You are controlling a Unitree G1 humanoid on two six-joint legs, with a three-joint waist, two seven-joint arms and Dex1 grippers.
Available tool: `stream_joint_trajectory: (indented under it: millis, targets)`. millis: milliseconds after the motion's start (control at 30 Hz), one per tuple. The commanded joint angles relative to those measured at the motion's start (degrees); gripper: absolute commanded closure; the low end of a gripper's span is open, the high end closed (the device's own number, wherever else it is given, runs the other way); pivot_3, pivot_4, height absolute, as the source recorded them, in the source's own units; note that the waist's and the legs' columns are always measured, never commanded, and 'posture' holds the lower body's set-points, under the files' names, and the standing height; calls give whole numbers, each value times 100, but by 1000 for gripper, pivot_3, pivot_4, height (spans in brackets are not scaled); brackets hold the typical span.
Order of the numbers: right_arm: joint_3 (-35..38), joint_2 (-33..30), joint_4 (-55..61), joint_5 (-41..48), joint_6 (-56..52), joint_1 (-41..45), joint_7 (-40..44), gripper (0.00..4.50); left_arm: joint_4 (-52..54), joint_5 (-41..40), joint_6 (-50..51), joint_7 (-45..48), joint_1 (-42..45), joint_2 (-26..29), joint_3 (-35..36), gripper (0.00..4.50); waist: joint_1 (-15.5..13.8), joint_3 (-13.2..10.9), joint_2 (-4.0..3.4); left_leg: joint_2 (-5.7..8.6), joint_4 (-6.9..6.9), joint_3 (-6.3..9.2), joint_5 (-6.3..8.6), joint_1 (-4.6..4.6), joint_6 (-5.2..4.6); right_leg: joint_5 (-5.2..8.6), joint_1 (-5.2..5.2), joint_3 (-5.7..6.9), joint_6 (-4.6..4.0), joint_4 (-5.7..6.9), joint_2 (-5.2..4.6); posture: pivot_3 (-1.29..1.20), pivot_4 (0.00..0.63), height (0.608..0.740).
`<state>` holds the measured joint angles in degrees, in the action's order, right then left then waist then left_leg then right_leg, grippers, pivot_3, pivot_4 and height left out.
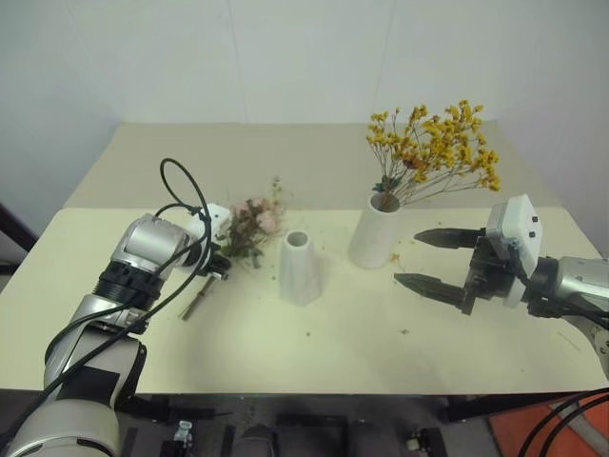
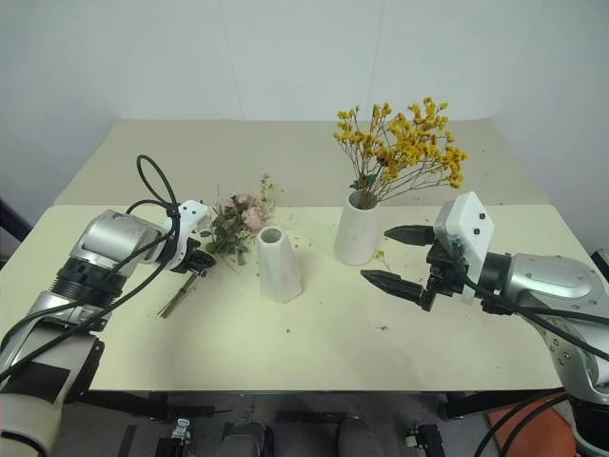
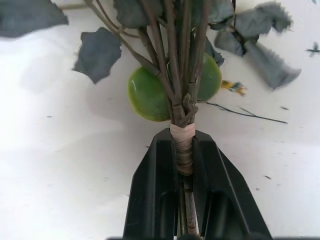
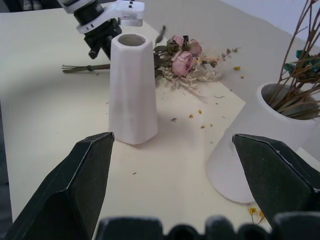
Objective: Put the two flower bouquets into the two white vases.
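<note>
Two vases stood on table [image 1: 314,362]: yellow spray [image 1: 436,148] in taller vase [image 1: 377,230]; rose bunch [image 1: 249,225] lay beside smaller vase [image 1: 300,268], left gripper [image 3: 182,165] clamped on its taped stems. Right gripper [image 1: 430,259] hung wide, empty.

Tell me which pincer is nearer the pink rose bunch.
Left. The left pincer is shut on the taped stems of the pink rose bunch lying on the table. The right pincer hangs open past both white vases, well away from it.

Head cameras overlook table [image 1: 314,352]; wrist cameras close
</note>
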<state>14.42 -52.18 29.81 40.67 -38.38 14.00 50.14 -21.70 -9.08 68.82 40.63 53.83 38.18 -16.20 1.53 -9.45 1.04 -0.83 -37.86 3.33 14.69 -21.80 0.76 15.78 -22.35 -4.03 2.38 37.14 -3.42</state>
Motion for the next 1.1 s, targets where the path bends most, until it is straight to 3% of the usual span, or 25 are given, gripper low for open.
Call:
stream_joint_trajectory:
  millis: [33, 167, 300, 500, 767, 1100]
  targets:
    - [277, 17, -11, -44, 356, -85, 133, 0, 84, 17, -279, -260, 224, 6, 574, 4365, -14, 0, 0, 0, 0, 0, 0, -2, 0, 0, 0, 0, 0, -1, 0, 0, 150, 740]
    - [366, 48, -65, -74, 572, -215, 218, 0, 402, -146, -1064, -405, 33, -65, 1207, 4365, -52, 0, 1, 0, -2, 0, -1, -3, 1, 0, -1, 1, 0, 1, -2, 0, 150, 740]
    - [454, 46, -85, -102, 688, -338, 311, 0, 991, -833, -1888, -297, -85, -369, 2319, 4365, -72, 0, 1, -1, -3, 0, -1, -6, 2, -1, -2, 2, -1, 0, -3, 0, 150, 740]
    - [481, 68, -48, -120, 756, -441, 272, 0, 1471, -1892, -2041, -121, 168, -782, 3220, 4365, -73, 0, 2, 0, -5, 0, -1, -3, 2, -2, 0, 1, 0, 3, -5, 0, 150, 740]
    - [472, 135, 36, -115, 786, -493, 165, 0, 1680, -3055, -2130, 516, 204, -1003, 3571, 4365, -63, 0, 2, 0, -8, 0, -2, 0, 3, -3, 3, 1, 2, 5, -4, 0, 150, 740]
    - [462, 202, 161, -79, 777, -556, 69, 0, 1503, -3711, -2455, 1052, 344, -1079, 3598, 4365, -65, 0, 2, 1, -9, 0, -2, 2, 4, -3, 4, 1, 2, 4, -4, 0, 150, 740]
